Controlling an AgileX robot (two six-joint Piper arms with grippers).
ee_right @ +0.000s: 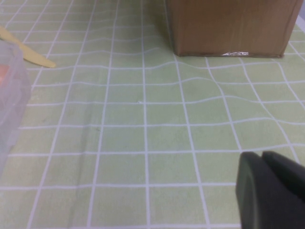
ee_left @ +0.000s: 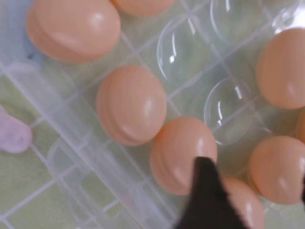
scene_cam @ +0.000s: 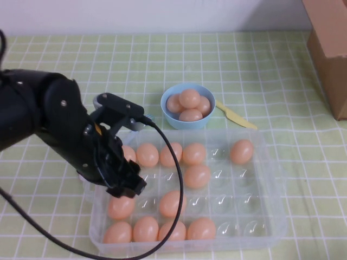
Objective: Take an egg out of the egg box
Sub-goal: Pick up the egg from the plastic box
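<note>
The clear plastic egg box [scene_cam: 274,179] lies at the near middle of the table and holds over a dozen peach-orange eggs, mostly in its left half. My left gripper [scene_cam: 126,188] hangs low over the box's left side, above an egg [scene_cam: 120,207]. In the left wrist view the left gripper [ee_left: 255,195] is open: one dark finger [ee_left: 205,200] hovers above the eggs [ee_left: 183,152], the other shows at the frame's edge, and an egg [ee_left: 278,169] lies between them. My right gripper [ee_right: 262,160] is shut and empty, low over the tablecloth to the right of the box.
A light-blue bowl [scene_cam: 169,116] with several eggs stands just behind the box. A yellow plastic knife [scene_cam: 236,115] lies to its right. A brown cardboard box [scene_cam: 331,49] stands at the far right. A green checked cloth covers the table.
</note>
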